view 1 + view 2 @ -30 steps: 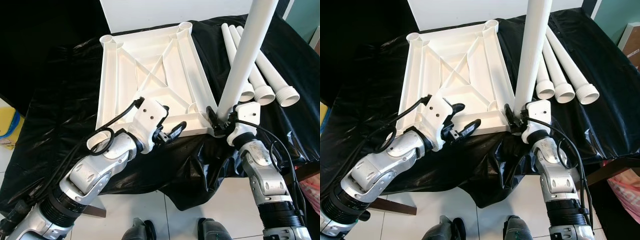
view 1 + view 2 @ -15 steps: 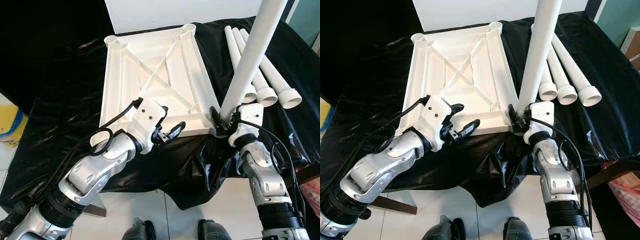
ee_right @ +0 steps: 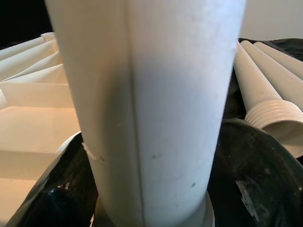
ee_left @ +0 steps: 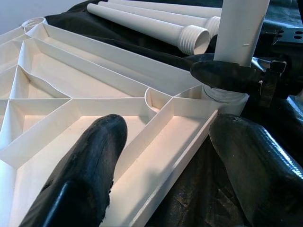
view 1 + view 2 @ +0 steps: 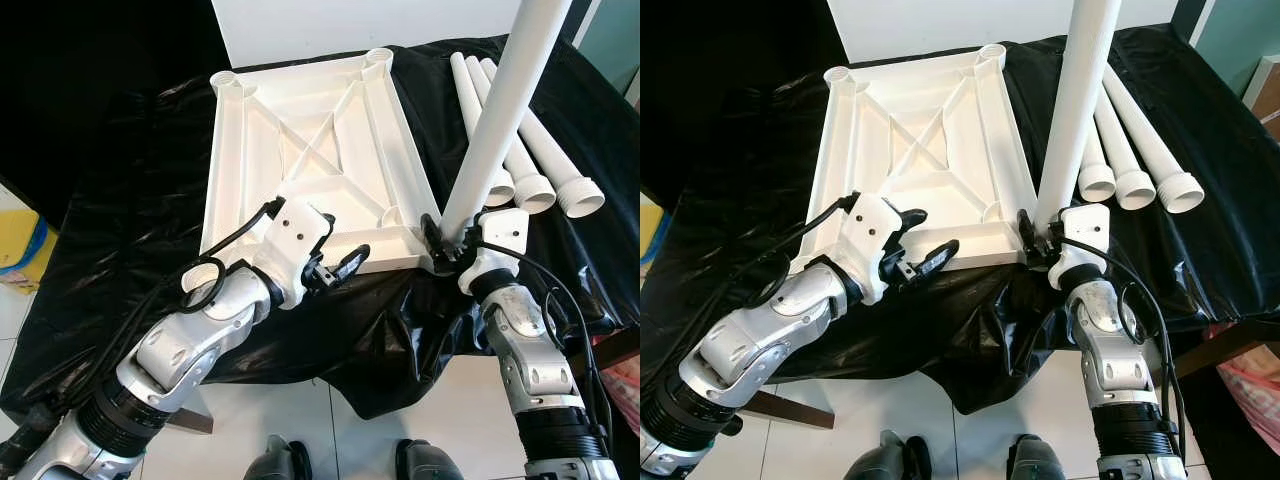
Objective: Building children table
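A white tabletop (image 5: 213, 170) lies upside down on a black sheet, ribs up, with a round socket at each corner. A white table leg (image 5: 495, 120) stands upright in the near right corner socket. My right gripper (image 5: 445, 240) is shut on the leg's base; in the right wrist view the leg (image 3: 151, 109) sits between both fingers (image 3: 255, 179). My left gripper (image 5: 335, 262) is open and hovers above the tabletop's near rim (image 4: 161, 156), with nothing between its fingers.
Three spare white legs (image 5: 540, 150) with threaded ends lie side by side on the black sheet (image 5: 130, 200), right of the tabletop. The sheet hangs over the near edge above white floor tiles. A yellow and blue object (image 5: 15, 250) sits on the floor at left.
The whole picture has shifted a little, so the camera moved. Both grippers keep their places at the rim and on the leg.
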